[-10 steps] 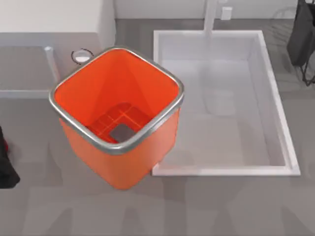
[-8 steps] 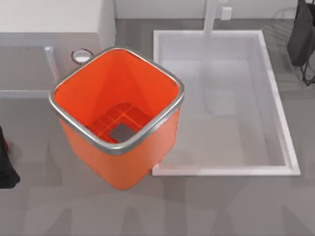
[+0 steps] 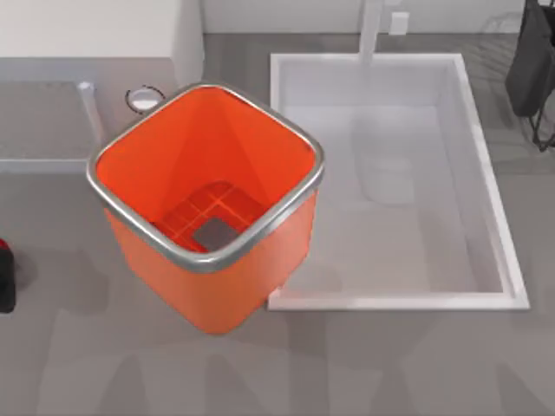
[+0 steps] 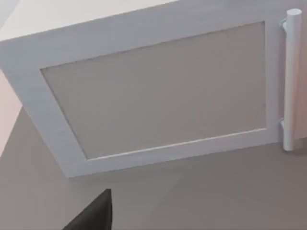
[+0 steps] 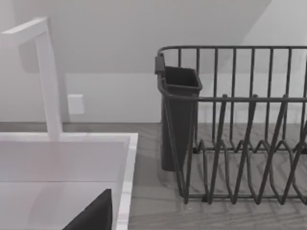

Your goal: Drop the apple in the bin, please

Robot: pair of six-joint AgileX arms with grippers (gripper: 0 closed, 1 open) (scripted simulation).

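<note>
The left arm [image 3: 4, 277] sat at the far left edge of the table in the top view, a dark block with a touch of red at its upper end; whether that red belonged to the apple could not be told, nor could the spread of the fingers or any hold they had; the bin [image 3: 208, 286] stood to that arm's right, near but apart from it, upright, its silver rim open to the camera and a grid pattern on its floor; beyond the bin, farther from the left arm, lay the white sink [image 3: 494, 260], its near corner tucked against the bin's side; the left wrist view looked onto a white cabinet door [image 4: 158, 96] with a bar handle [image 4: 291, 81]; the right arm [image 3: 533, 61] was out of the top view; ahead of it in its wrist view stood a dark dish rack [image 5: 235, 124] beside the sink's rim, with a white faucet [image 5: 48, 81] rising behind the basin.
</note>
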